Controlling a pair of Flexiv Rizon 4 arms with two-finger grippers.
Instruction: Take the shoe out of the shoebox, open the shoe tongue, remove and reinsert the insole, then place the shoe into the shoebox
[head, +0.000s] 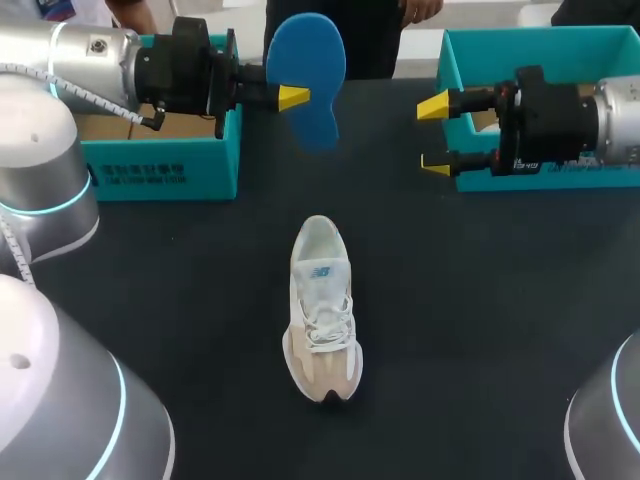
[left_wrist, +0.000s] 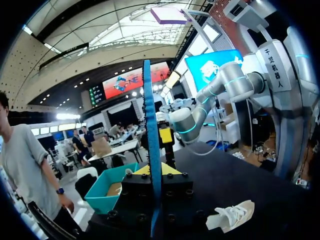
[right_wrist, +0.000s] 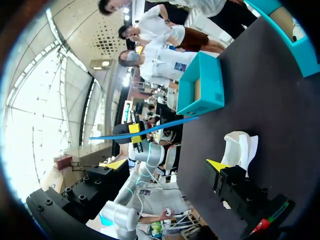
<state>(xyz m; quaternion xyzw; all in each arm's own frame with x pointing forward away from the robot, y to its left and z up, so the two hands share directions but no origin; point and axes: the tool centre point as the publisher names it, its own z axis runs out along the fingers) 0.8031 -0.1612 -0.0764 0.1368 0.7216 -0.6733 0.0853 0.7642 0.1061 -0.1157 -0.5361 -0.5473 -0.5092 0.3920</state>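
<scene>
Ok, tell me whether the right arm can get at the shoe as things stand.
Probably yes: the right gripper is open and empty, the shoe lies alone mid-table with nothing between them, and the left gripper holds the insole up and aside.

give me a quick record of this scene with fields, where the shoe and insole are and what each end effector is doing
shoe: white, sole down on the table, untouched
insole: blue, out of the shoe, held above the table
left end effector: shut on the insole
right end effector: open, empty
shoeboxes: teal, left shoebox and right shoebox, at the table's far side
</scene>
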